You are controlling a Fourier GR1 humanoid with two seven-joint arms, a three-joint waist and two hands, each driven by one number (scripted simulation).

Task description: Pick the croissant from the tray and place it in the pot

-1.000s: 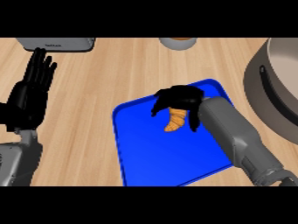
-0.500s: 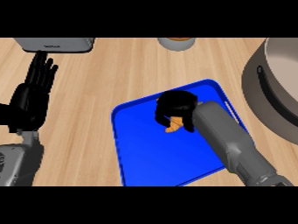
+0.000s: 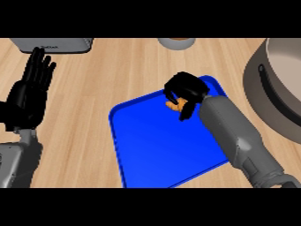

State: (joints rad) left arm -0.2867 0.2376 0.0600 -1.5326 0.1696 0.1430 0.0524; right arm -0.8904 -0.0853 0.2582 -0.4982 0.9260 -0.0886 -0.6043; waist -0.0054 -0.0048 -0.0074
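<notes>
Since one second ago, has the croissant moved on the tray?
Yes. The croissant, held in the right hand, has shifted toward the blue tray's far edge, nearer the pot.

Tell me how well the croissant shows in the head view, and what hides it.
Head view: the right hand curls round the croissant, hiding most of it; only an orange sliver shows over the blue tray; lighting is even, without glare.

Two smooth grey forearms, rounded and tube-like, each end in a glossy black hand: left hand (image 3: 30,95), right hand (image 3: 186,90).
</notes>
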